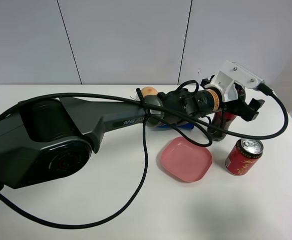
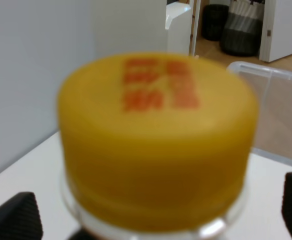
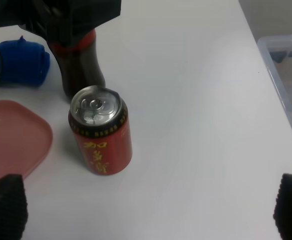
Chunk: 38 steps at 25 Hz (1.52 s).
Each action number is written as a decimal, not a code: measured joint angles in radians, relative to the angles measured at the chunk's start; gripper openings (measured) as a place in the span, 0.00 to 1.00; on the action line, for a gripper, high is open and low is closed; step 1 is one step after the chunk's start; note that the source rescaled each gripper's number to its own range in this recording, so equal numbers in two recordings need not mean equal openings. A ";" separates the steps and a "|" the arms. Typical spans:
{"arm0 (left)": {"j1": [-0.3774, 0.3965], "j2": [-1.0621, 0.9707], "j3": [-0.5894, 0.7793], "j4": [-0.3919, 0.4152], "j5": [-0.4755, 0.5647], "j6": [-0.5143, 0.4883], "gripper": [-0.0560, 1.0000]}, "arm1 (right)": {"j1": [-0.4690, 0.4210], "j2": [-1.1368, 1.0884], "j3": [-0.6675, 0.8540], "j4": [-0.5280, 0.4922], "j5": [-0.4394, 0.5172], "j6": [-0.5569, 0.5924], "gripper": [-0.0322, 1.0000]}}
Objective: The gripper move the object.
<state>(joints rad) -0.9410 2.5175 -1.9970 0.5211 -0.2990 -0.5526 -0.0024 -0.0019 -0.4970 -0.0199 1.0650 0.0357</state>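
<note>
The bottle [image 1: 219, 128] is tall and full of dark drink. It has a red label [image 3: 74, 46] and a yellow cap [image 2: 156, 140]. It stands up on the white counter [image 1: 110, 200]. The black gripper [image 1: 248, 109] with its white bracket [image 1: 234, 75] reaches in at the top of the bottle. The cap sits right between the gripper's two dark fingers [image 2: 13, 220]. The fingers are spread wide and do not touch it.

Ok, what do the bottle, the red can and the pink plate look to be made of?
Bottle: clear plastic, likely, glossy, dark liquid showing through; cap matte yellow plastic. Can: metal, probably aluminium, shiny bare top with pull tab, printed red sides. Plate: looks like smooth pink plastic, soft sheen; could be melamine.
</note>
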 joint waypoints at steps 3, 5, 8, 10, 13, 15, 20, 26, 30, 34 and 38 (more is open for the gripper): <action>0.000 0.000 0.000 -0.002 -0.010 -0.009 1.00 | 0.000 0.000 0.000 0.000 0.000 0.000 1.00; 0.000 0.000 0.000 -0.003 -0.022 -0.013 1.00 | 0.000 0.000 0.000 0.000 0.000 0.000 1.00; 0.000 -0.003 0.000 -0.015 -0.025 -0.025 1.00 | 0.000 0.000 0.000 0.000 0.000 0.000 1.00; 0.000 -0.016 0.000 -0.036 -0.019 -0.041 1.00 | 0.000 0.000 0.000 0.000 0.000 0.000 1.00; 0.000 -0.054 0.000 -0.075 0.031 -0.078 1.00 | 0.000 0.000 0.000 0.000 0.000 0.000 1.00; 0.000 -0.088 0.000 -0.083 0.070 -0.099 1.00 | 0.000 0.000 0.000 0.000 0.000 0.000 1.00; -0.004 -0.194 0.000 -0.083 0.196 -0.126 1.00 | 0.000 0.000 0.000 0.000 0.000 0.000 1.00; -0.019 -0.346 0.000 -0.088 0.443 -0.126 1.00 | 0.000 0.000 0.000 0.000 0.000 0.000 1.00; -0.009 -0.469 0.000 -0.099 0.728 -0.096 1.00 | 0.000 0.000 0.000 0.000 0.000 0.000 1.00; 0.066 -0.594 0.000 -0.107 0.896 0.051 1.00 | 0.000 0.000 0.000 0.000 0.000 0.000 1.00; 0.204 -0.693 0.000 -0.110 0.929 0.130 1.00 | 0.000 0.000 0.000 0.000 0.000 0.000 1.00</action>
<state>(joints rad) -0.7374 1.8246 -1.9970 0.4109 0.6302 -0.4226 -0.0024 -0.0019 -0.4970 -0.0199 1.0650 0.0357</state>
